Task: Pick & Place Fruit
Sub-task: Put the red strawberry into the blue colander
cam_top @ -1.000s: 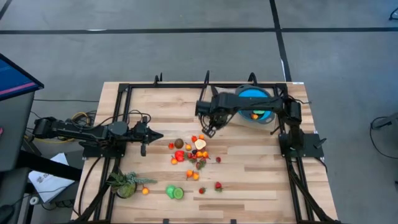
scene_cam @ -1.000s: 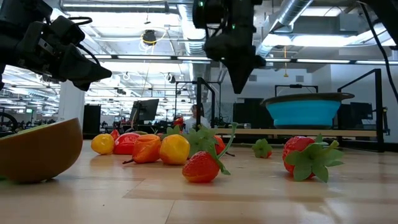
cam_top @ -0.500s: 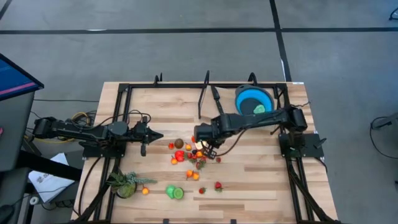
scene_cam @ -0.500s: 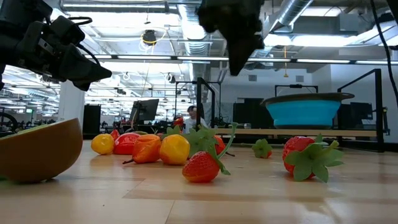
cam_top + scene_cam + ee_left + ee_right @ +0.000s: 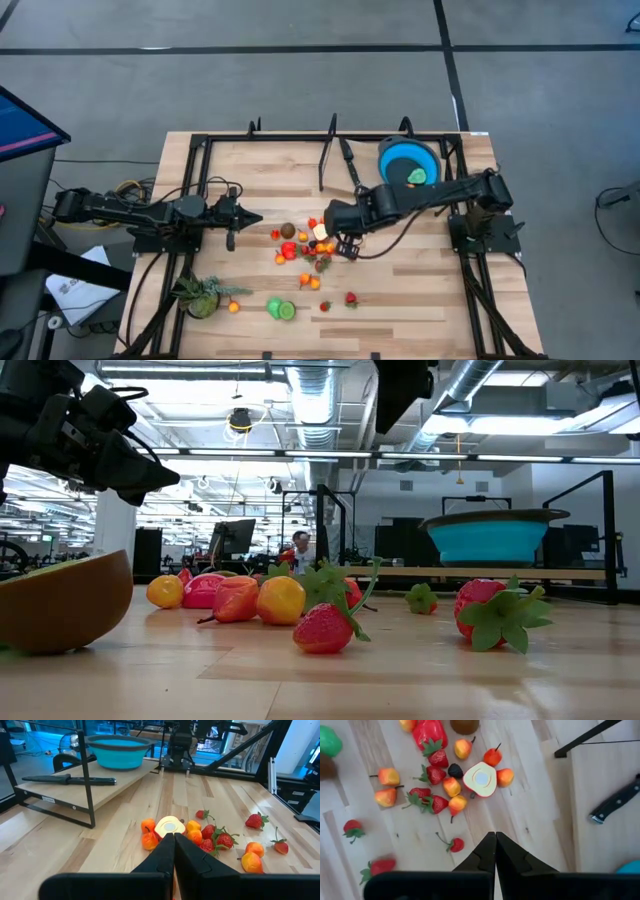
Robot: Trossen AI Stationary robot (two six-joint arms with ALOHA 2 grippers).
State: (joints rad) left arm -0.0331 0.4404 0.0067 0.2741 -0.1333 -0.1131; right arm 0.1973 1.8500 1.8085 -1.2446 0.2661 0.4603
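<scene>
Several small toy fruits (image 5: 305, 245) lie in a loose pile at the table's middle: strawberries, orange and yellow pieces, and a cut half showing its pale face (image 5: 481, 779). One green fruit (image 5: 417, 176) lies in the blue bowl (image 5: 400, 158) at the far right. My right gripper (image 5: 343, 240) hangs shut above the pile's right side, pointing steeply down, with nothing in it (image 5: 495, 836). My left gripper (image 5: 250, 217) waits shut at the table's left, pointing level toward the pile (image 5: 174, 836).
A black-handled knife (image 5: 350, 160) lies on the raised far shelf beside the bowl. A spiky green plant (image 5: 200, 295), two green halves (image 5: 280, 309) and stray strawberries (image 5: 350, 298) sit near the front edge. A black frame rail (image 5: 330, 135) runs round the table.
My right gripper has swung from the bowl's side toward the table's near edge, rising and rolling its wrist, and now hangs over the fruit pile. It has stayed shut. In the low view it has climbed almost out of the picture's top.
</scene>
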